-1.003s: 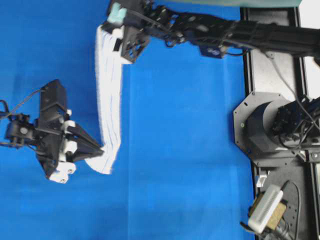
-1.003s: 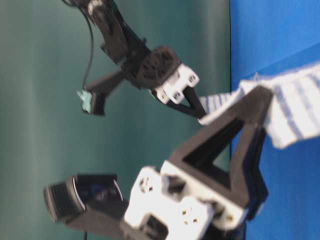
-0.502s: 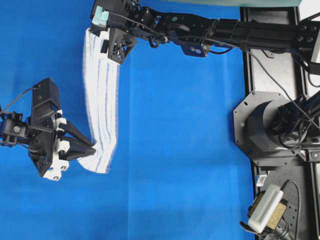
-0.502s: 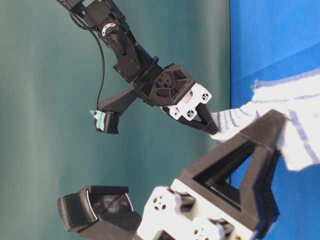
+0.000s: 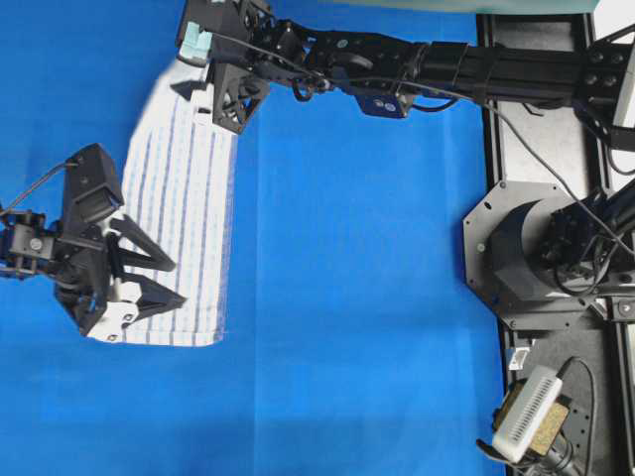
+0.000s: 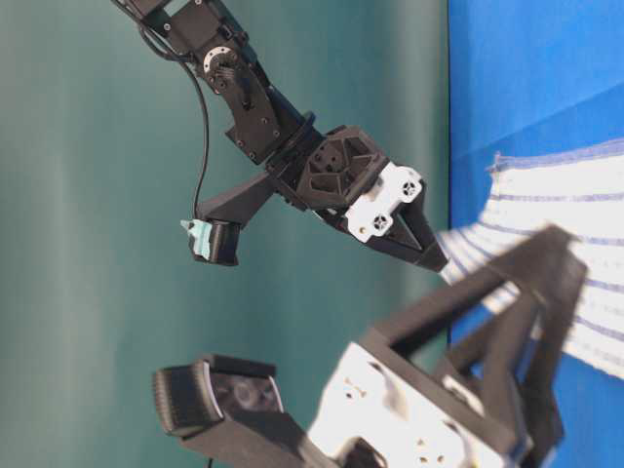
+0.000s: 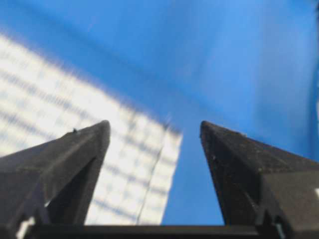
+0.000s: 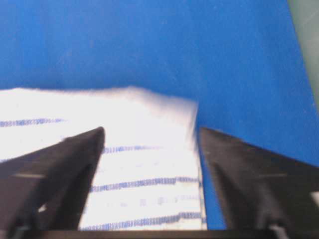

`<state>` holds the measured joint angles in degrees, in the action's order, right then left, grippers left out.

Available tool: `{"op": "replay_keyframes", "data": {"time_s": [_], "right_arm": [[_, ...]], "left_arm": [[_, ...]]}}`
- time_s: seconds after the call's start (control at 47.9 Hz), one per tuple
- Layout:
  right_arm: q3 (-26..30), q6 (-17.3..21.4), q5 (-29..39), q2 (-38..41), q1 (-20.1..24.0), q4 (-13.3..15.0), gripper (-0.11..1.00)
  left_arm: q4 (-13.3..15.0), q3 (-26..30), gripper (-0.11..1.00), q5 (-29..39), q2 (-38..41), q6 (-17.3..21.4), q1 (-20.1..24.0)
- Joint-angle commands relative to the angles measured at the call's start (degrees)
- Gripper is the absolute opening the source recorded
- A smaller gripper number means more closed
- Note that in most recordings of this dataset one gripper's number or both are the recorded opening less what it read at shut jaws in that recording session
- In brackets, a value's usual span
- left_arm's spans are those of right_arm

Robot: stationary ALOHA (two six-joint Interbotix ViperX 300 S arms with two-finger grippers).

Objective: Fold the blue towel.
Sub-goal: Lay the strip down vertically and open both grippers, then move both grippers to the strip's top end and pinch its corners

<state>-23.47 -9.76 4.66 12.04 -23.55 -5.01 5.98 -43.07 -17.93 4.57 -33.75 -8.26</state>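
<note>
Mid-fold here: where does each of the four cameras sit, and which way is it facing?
Overhead: above, facing down; towel, left gripper, right gripper, both arms.
Table-level: at the table edge, rolled sideways; both grippers, towel.
Left wrist: behind open fingers, facing the towel's corner.
Right wrist: behind open fingers, facing the towel's edge.
Shared: the towel shows in all four views.

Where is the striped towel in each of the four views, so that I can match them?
Overhead: towel left of centre, flat between both grippers.
Table-level: towel at right edge, behind the near gripper.
Left wrist: towel lower left, corner near the gap between the fingers.
Right wrist: towel lower centre, between the fingers.
Shared landmark: the blue table cover.
</note>
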Motion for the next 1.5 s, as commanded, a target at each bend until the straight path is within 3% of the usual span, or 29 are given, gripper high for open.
{"op": "replay_keyframes", "data": {"time_s": [0.0, 0.146, 0.293, 0.69, 0.857, 1.045, 1.254, 1.484], "right_arm": [[-0.3, 0.0, -0.2, -2.3, 0.0, 0.3, 0.94], [-3.1, 0.2, -0.2, -5.5, 0.0, 0.3, 0.86], [-7.4, 0.7, -0.7, -10.5, 0.0, 0.3, 0.86], [-18.2, 1.8, -3.9, -19.6, 0.4, -2.0, 0.86], [-21.4, 1.8, -3.9, -22.1, 2.1, -3.3, 0.86], [-24.3, 1.8, -3.9, -24.3, 4.0, -5.4, 0.86], [-24.3, 1.8, -4.3, -24.3, 4.2, -5.7, 0.86], [-23.8, 1.8, -7.2, -23.3, 1.0, -5.7, 0.86]], "left_arm": [[0.0, -0.5, 0.69, 2.7, -4.1, 0.4, 0.5], [-0.5, -3.0, 0.69, 4.6, -9.1, 1.1, 2.2], [-1.8, -5.4, 0.69, 4.9, -13.4, 3.3, 5.3], [-1.8, -7.6, 0.69, 5.0, -16.8, 21.3, 19.6], [-1.8, -7.8, 0.69, 5.0, -16.9, 26.8, 23.6], [-1.8, -7.8, 0.69, 5.4, -16.9, 28.6, 24.9], [-1.9, -7.9, 0.69, 5.7, -16.8, 28.7, 25.0], [-1.8, -6.7, 0.69, 5.2, -14.7, 29.0, 27.7]]}}
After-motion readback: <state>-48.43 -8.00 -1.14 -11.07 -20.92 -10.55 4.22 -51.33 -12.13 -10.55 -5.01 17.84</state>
